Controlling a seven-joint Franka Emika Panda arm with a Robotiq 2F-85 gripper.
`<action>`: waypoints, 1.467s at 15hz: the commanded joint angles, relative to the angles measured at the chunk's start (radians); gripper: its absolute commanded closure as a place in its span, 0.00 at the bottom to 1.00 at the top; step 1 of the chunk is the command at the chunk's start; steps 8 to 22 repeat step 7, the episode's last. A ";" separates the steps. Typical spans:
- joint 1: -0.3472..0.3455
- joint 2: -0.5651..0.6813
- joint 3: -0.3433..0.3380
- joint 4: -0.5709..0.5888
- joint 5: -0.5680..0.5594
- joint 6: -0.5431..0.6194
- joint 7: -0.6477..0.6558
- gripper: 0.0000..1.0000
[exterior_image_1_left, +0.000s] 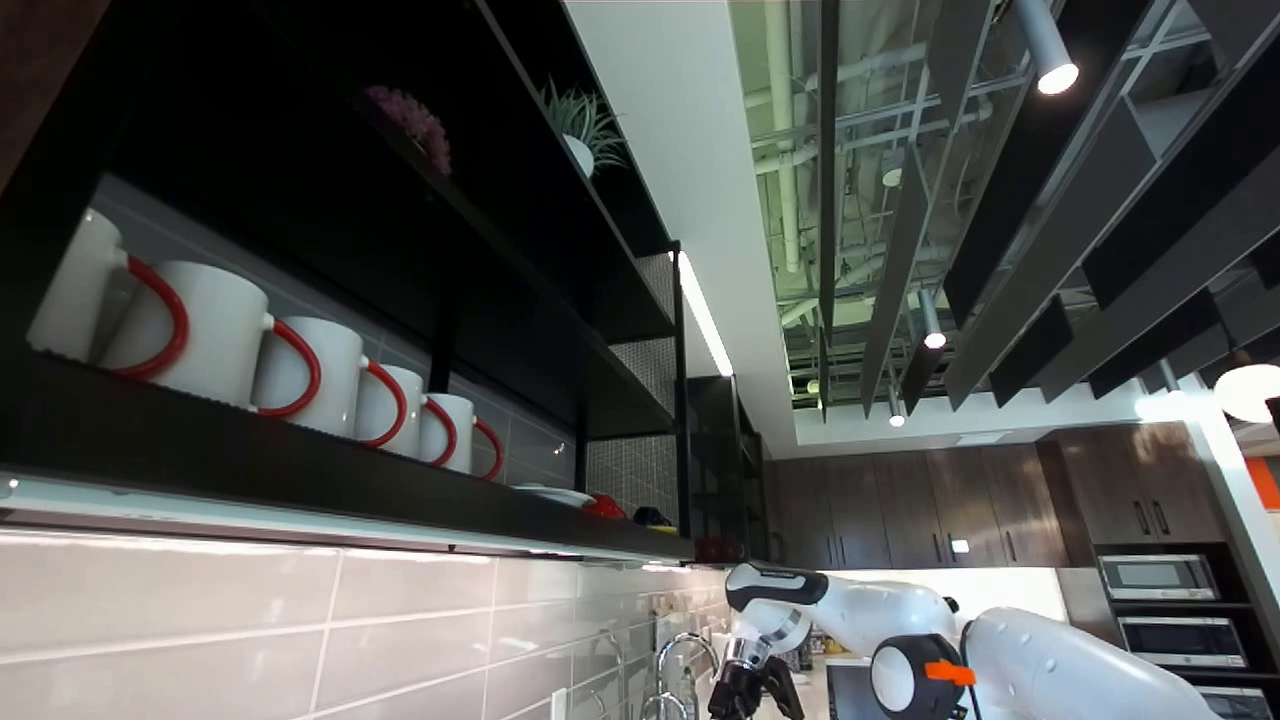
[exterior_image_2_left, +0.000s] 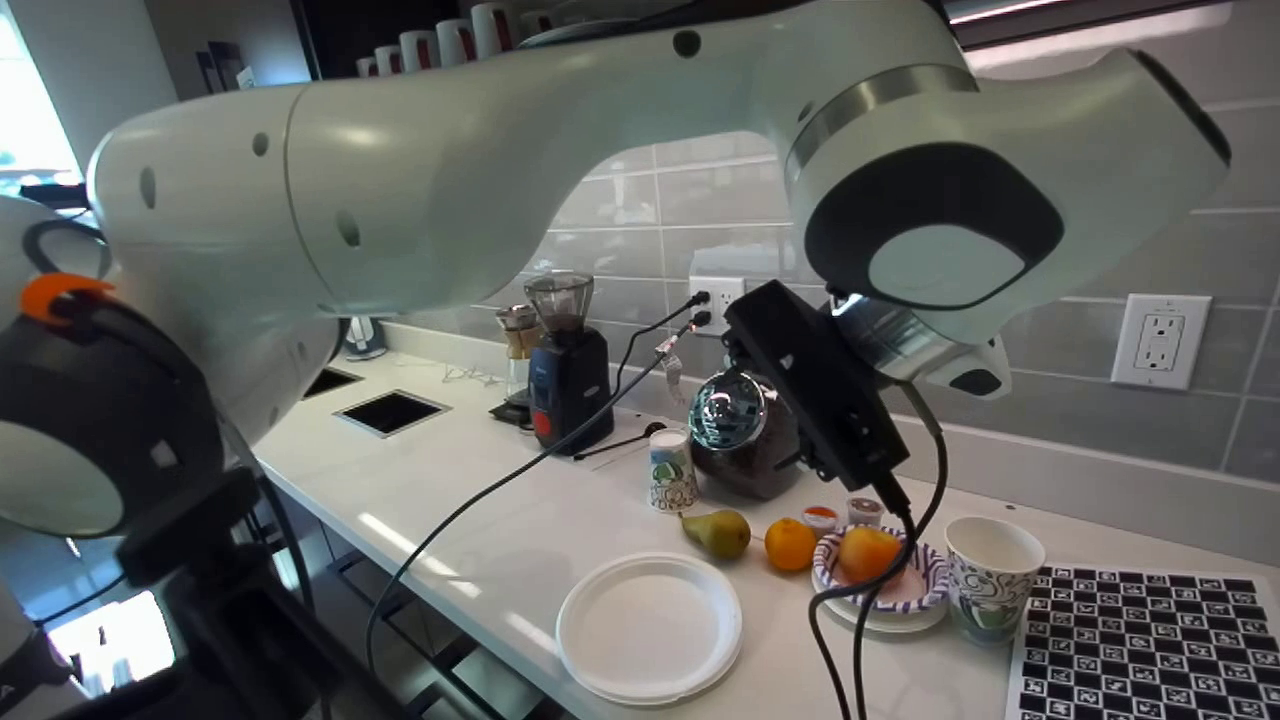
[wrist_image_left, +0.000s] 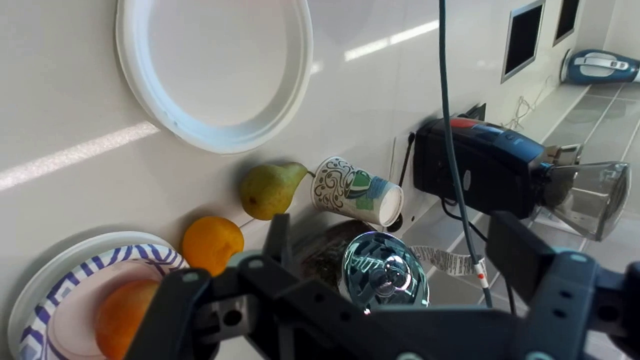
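Beneath the gripper we see a glossy white counter with bright streaks of light. Behind the gripper, in an exterior view, rises a grey tiled wall with white outlets. Higher than the gripper we find black open shelves along the wall; well beyond it stand dark wood cabinets and stacked built-in appliances. High above it, grey baffles and lit spotlights hang under exposed pipes.
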 joint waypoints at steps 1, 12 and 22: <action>0.002 -0.016 -0.002 0.000 -0.003 0.005 0.088 0.00; -0.004 -0.014 0.001 -0.001 -0.002 0.005 0.139 0.00; -0.004 -0.014 0.001 -0.001 -0.002 0.005 0.139 0.00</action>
